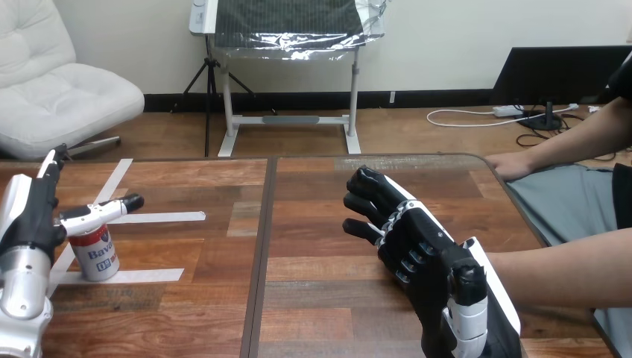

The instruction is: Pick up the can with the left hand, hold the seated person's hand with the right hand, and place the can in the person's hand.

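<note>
head view, near to far. nearest, at lower right, the right hand (428, 268) was raised over the right half of the wooden table (313, 298). the person's forearm (566, 277) extended from the right edge and passed behind this hand, so the far end of that forearm was hidden. whether the right hand grasped it, touched it or merely stood in front of it could not be told.

at lower left, the silver forearm (22, 287) of the left arm extended from the bottom edge up to the left hand (31, 220). this hand was released: one straight finger (100, 212) reached rightward over the top of the can, another pointed up and away, and none was curled round the can. the can (95, 255), red and white, stood upright on the table just right of the left hand's palm, under the outstretched finger. contact between that finger and the can's top could not be judged. the can stood among white tape strips (160, 218) laid on the table's left half.

a dark seam (261, 246) divided the tabletop into left and right halves. farthest, the person's hand at the table's far right edge (511, 165) rested on the person's knee, well apart from both robot hands and from the can.
</note>
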{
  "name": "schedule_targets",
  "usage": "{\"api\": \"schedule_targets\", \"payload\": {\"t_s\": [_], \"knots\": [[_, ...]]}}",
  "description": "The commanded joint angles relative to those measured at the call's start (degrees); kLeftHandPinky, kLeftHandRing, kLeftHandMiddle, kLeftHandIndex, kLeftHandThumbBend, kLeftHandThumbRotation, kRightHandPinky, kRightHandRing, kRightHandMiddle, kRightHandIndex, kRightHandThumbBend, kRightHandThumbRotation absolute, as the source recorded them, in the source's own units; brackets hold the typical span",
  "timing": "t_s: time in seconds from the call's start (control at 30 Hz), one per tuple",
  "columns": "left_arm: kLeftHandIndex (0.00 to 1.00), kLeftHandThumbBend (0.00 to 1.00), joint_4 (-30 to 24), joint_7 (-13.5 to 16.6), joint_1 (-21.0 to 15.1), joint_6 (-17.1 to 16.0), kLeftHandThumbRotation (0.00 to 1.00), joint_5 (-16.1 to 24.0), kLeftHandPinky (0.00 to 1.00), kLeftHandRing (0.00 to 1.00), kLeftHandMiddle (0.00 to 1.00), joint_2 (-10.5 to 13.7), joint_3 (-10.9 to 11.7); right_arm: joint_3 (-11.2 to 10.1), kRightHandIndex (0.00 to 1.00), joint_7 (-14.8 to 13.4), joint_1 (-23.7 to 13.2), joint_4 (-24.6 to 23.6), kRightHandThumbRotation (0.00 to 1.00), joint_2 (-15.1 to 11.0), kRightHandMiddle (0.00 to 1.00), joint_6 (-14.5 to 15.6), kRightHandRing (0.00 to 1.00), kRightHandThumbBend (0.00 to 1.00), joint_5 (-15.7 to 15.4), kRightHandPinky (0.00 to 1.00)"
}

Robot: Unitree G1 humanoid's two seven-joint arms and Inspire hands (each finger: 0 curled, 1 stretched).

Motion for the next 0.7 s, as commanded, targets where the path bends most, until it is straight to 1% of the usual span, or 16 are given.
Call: {"api": "schedule_targets", "payload": {"t_s": [0.0,0.23,0.4,0.67], "knots": [[0.97,1.0,1.29,-0.13,-5.62,1.12,0.36,-0.04,0.88,0.96,0.96,2.04,-1.34,-0.13,0.88,-0.02,-1.95,-2.9,1.0,0.72,0.9,-0.74,0.9,0.96,0.58,0.85],[0.97,1.0,2.46,-0.41,-6.68,1.91,0.35,-0.03,0.88,0.96,0.96,2.09,-1.94,-0.15,0.87,-0.11,-1.92,-3.22,1.0,0.62,0.9,-0.39,0.9,0.97,0.49,0.85],[0.97,1.0,2.8,-0.5,-7.48,3.9,0.36,0.84,0.88,0.96,0.97,2.41,-3.3,-0.2,0.87,-0.19,-1.95,-3.25,1.0,0.61,0.9,-0.57,0.9,0.97,0.24,0.84],[0.97,1.0,3.4,-0.73,-8.17,5.6,0.35,0.89,0.86,0.95,0.96,2.65,-4.31,-0.24,0.88,0.0,-1.97,-3.47,1.0,0.48,0.9,-0.46,0.9,0.97,0.58,0.84]]}}
